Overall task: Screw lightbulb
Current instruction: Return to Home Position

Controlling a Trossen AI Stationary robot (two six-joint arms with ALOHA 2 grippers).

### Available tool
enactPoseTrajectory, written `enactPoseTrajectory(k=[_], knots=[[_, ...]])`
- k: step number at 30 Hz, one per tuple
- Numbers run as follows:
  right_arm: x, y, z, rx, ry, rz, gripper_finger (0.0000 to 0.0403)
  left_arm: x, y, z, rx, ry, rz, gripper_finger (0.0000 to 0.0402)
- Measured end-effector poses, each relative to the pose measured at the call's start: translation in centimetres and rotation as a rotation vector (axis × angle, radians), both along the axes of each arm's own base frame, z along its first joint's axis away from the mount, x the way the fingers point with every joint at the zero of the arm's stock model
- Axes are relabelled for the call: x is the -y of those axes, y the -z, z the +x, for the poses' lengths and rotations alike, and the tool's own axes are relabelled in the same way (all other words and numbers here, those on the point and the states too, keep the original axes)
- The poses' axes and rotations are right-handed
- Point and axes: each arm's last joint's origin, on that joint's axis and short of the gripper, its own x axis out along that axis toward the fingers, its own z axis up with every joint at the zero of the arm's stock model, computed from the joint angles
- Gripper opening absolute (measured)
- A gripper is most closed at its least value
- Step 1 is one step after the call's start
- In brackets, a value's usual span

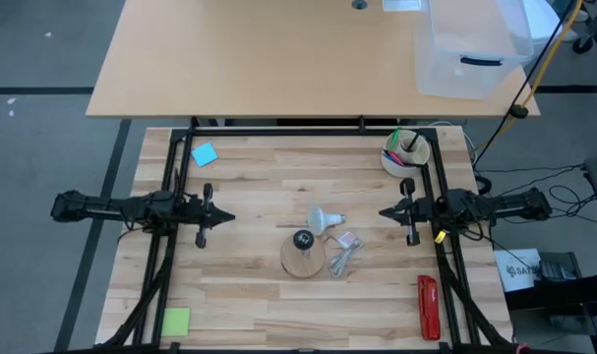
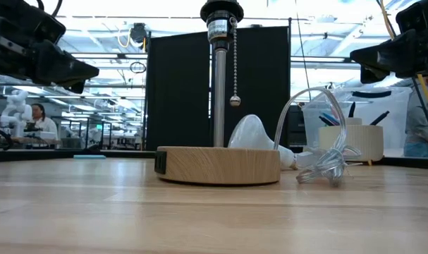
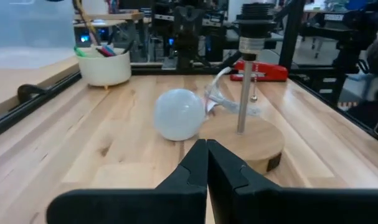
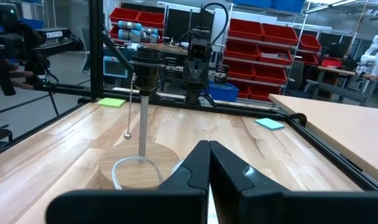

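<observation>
Left gripper (image 1: 227,217), fingers pressed together and empty, hangs well out from the round wooden lamp base (image 1: 303,260) on one side. On the opposite side, the right gripper (image 1: 385,211) hangs well out, likewise closed and empty. The lightbulb (image 1: 324,221) lies on its side just beside the lamp base. It is a white frosted globe narrowing to a silvery screw end that points toward the right gripper.
</observation>
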Motion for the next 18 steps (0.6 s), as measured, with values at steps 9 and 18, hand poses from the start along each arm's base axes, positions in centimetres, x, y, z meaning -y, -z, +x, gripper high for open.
enactPoseTrajectory(k=[9,18], knots=[[0.00,0.00,0.00,0.000,0.000,0.000,0.0000,-0.67,-0.24,0.05,0.024,-0.200,0.058,0.0000],[0.00,0.00,0.00,0.000,0.000,0.000,0.0000,-0.77,-0.26,0.05,0.022,-0.212,0.124,0.0000]])
